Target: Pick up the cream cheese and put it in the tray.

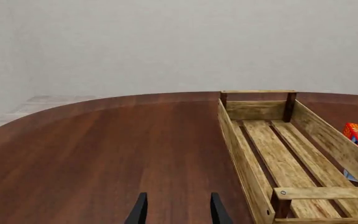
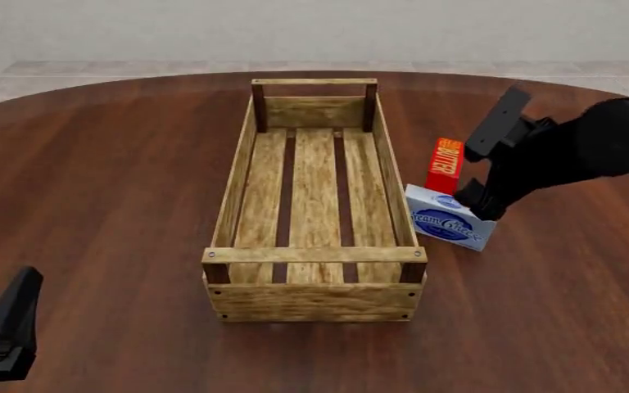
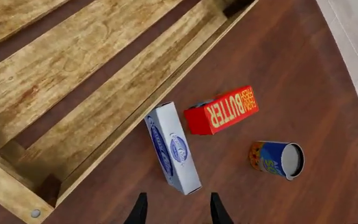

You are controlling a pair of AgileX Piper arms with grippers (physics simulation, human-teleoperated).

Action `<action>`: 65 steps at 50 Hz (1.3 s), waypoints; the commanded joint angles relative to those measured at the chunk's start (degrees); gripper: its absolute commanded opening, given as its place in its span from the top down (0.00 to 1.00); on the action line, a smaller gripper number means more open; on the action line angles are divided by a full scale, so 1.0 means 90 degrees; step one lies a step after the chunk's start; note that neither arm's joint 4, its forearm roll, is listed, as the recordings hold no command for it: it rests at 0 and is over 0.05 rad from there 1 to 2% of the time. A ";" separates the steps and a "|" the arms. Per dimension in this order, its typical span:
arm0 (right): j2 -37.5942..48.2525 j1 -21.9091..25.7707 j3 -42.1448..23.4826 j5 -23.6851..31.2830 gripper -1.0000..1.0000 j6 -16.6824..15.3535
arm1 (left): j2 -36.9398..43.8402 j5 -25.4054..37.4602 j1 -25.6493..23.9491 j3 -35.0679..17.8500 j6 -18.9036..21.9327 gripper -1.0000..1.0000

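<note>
1. One tray (image 2: 314,176) stands in the middle of the round dark-wood surface (image 2: 107,188), its long axis running near to far. It has three bottom slats, low plank sides, four dark corner posts and a handle bar at each end. Nothing lies inside it.
2. One cream cheese (image 2: 449,219) box sits on the surface just to the right of the tray's right side, toward the near end. It looks to be tipped up on a long edge, blue logo face turned near-left; whether it leans on the tray wall is hard to tell. It is outside the tray.
3. One red butter box (image 2: 445,164) stands just beyond the cream cheese, also to the right of the tray and close to it.
4. One blue can (image 3: 277,159) shows only in the right wrist view, lying on its side on the surface, beyond the red box from the tray.
5. The right tool (image 3: 177,211) hangs just above the cream cheese, its two dark fingers parted and holding nothing, the box's near end lying just ahead of the gap.
6. The left tool (image 1: 177,210) is low at the near left, well apart from the tray, fingers parted and empty over bare wood.
</note>
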 commanded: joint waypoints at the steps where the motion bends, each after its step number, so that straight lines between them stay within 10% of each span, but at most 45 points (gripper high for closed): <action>1: 0.0435 -0.0172 -0.0205 0.0042 0.00 -0.0210 | 0.0008 -0.0011 -0.0002 0.0004 0.0001 0.00; 16: 0.0592 -0.0405 0.0062 -0.0205 0.00 -0.0862 | -0.0034 0.0037 -0.0003 -0.0005 -0.0001 0.00; 65: 0.1134 -0.0592 0.0718 -0.1821 0.00 -0.0886 | 0.0003 -0.0009 -0.0009 0.0004 -0.0004 0.00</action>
